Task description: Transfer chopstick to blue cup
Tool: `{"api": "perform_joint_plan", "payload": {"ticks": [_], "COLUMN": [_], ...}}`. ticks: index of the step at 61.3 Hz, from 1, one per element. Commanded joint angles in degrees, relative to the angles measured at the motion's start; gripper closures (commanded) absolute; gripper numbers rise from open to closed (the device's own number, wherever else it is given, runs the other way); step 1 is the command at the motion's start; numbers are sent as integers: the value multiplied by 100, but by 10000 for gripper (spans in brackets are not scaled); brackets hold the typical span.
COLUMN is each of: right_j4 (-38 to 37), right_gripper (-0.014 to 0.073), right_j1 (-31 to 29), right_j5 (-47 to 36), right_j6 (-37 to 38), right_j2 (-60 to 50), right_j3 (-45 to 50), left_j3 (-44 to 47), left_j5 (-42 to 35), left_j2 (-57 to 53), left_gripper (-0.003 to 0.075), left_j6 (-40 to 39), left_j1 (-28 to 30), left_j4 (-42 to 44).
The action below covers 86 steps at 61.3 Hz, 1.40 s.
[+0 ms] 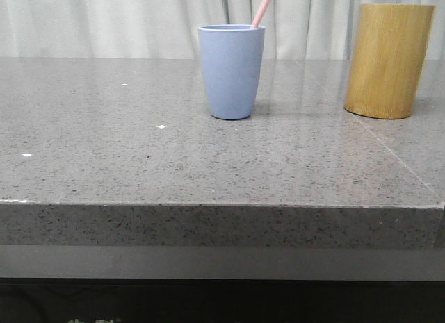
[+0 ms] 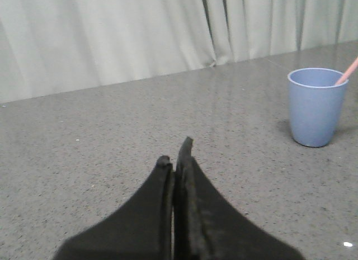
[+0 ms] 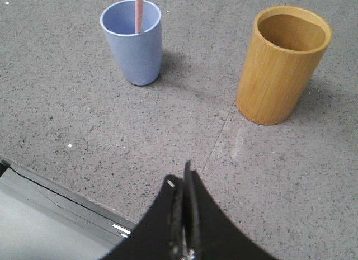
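Front view: chopstick [image 1: 263, 8] leans in the blue cup [image 1: 231, 71], bamboo cylinder [image 1: 388, 60] to its right. Left gripper [image 2: 175, 158] and right gripper [image 3: 184, 179] are closed and empty, well clear of the cup. Risk: the leaning stick could tip this light cup if knocked.

The left gripper [image 2: 176, 154] is matte black, two broad fingers that flare wide toward the wrist and narrow to blunt tips, their surface slightly grainy. The right gripper [image 3: 184, 179] is the same black, tapered shape, with a thin pale edge and small bright metal specks along its inner seam.
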Motion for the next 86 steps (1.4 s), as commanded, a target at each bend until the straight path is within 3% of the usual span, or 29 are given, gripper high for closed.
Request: {"api": "perform_joint_plan", "payload": {"ticks": [1, 21, 25, 50, 54, 61, 86], "right_j4": [-60, -60, -60, -60, -60, -60, -60], "right_gripper": [662, 662, 662, 662, 662, 662, 662], "right_j1": [-33, -33, -33, -33, -33, -33, -33], "right_j5": [-431, -431, -407, -392, -392, -392, -392], "right_j6": [0, 0, 0, 0, 0, 0, 0], "right_j2": [-7, -7, -7, -5, -5, -5, -5], "right_j3": [-149, -149, -149, -149, -149, -149, -149], "left_j3": [460, 2419, 2375, 2406, 2406, 2406, 2406], "left_j5": [-961, -2237, -1927, -1950, -1950, -1950, -2112], "left_j2": [-475, -1787, -1756, -1757, -1757, -1768, -1768], "left_gripper": [739, 739, 739, 739, 739, 739, 739], "left_j6": [0, 0, 0, -30, -299, -1280, -753], "left_j1": [272, 899, 899, 899, 899, 899, 899], "left_j4": [-100, -926, -953, -965, -932, -69, -420]}}
